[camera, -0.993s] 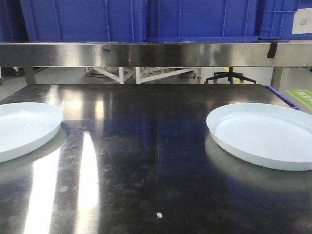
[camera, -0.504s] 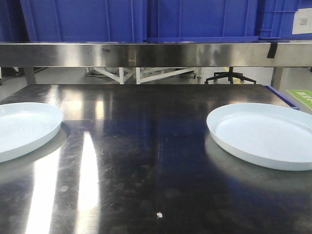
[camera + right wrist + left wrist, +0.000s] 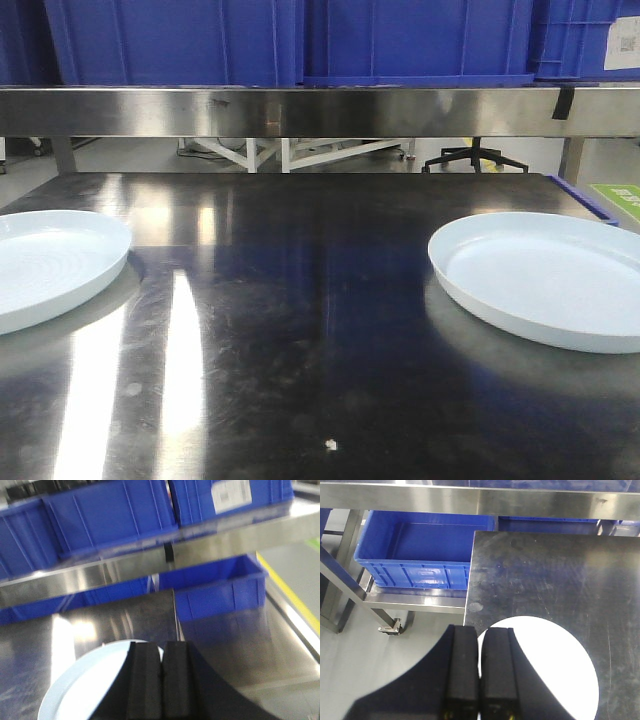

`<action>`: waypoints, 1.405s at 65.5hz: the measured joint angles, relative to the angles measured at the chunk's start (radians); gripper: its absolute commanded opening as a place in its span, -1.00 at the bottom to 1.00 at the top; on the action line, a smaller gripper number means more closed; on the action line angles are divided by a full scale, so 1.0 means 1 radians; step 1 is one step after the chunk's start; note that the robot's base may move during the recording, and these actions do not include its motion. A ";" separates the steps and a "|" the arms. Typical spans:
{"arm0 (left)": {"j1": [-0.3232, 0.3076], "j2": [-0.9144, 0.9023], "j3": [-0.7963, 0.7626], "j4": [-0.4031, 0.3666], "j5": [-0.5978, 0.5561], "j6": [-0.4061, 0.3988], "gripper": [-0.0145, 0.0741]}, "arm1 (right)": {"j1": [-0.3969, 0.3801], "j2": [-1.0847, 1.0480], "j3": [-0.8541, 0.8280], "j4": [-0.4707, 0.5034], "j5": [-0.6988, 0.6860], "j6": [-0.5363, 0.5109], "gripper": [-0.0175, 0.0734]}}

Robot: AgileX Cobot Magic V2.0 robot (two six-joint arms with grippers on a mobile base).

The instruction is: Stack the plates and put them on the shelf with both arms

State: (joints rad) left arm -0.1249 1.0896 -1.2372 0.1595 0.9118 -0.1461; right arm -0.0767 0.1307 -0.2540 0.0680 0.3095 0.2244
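Left fingers and right fingers are pressed together, empty; crate label unreadable.

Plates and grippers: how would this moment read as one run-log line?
left plate: on table, unstacked | right plate: on table, apart | left gripper: shut, empty | right gripper: shut, empty

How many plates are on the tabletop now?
2. The left plate lies at the left of the tabletop, the right plate at the right, apart, unstacked. None looks hidden.
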 measured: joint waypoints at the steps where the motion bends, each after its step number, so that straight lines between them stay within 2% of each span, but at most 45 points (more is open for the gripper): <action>1: 0.000 0.000 0.000 0.000 0.000 0.000 -0.48 | 0.000 0.022 -0.019 0.000 0.022 0.002 -0.49; 8: 0.000 0.000 0.000 0.000 0.005 0.000 -0.48 | 0.000 0.220 -0.170 -0.009 0.091 -0.016 -0.49; 16: 0.000 0.000 0.000 0.002 0.005 0.000 -0.48 | 0.000 0.454 -0.330 -0.015 0.100 -0.073 -0.49; 26: 0.000 0.000 0.000 0.008 0.007 0.000 -0.48 | 0.000 0.670 -0.456 -0.001 0.098 -0.088 -0.49; 37: 0.000 0.000 0.000 0.018 0.009 0.000 -0.48 | 0.000 0.801 -0.496 0.042 0.094 -0.088 -0.49; 60: 0.000 0.002 0.000 0.022 -0.005 0.000 -0.48 | 0.000 0.916 -0.498 0.049 0.067 -0.090 -0.47; 62: 0.000 0.002 0.000 0.022 -0.007 0.000 -0.48 | 0.000 0.918 -0.498 0.049 0.067 -0.090 -0.43; 66: 0.000 0.002 0.000 0.022 -0.011 0.000 -0.48 | 0.000 0.921 -0.498 0.049 0.073 -0.090 -0.22; 71: 0.000 0.002 0.000 0.022 -0.020 0.000 -0.47 | 0.000 0.921 -0.498 0.051 0.079 -0.090 0.24; 74: 0.000 0.004 0.000 0.022 -0.024 0.000 -0.45 | 0.000 0.921 -0.498 0.053 0.084 -0.090 0.44; 77: 0.000 0.011 0.000 0.022 -0.024 0.008 -0.37 | 0.000 0.921 -0.498 0.052 0.083 -0.090 0.59; 81: 0.000 0.027 0.000 0.024 -0.024 0.021 -0.18 | 0.000 0.925 -0.498 0.052 0.083 -0.090 0.64; 90: 0.000 0.087 0.000 0.023 -0.010 0.028 0.61 | 0.000 0.939 -0.498 0.052 0.090 -0.090 0.64; 92: 0.000 0.103 0.000 0.023 -0.003 0.028 0.72 | 0.000 0.941 -0.498 0.052 0.092 -0.090 0.64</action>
State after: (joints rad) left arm -0.1249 1.1926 -1.2372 0.1828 0.9087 -0.1183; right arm -0.0767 1.0716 -0.7519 0.1198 0.4018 0.1345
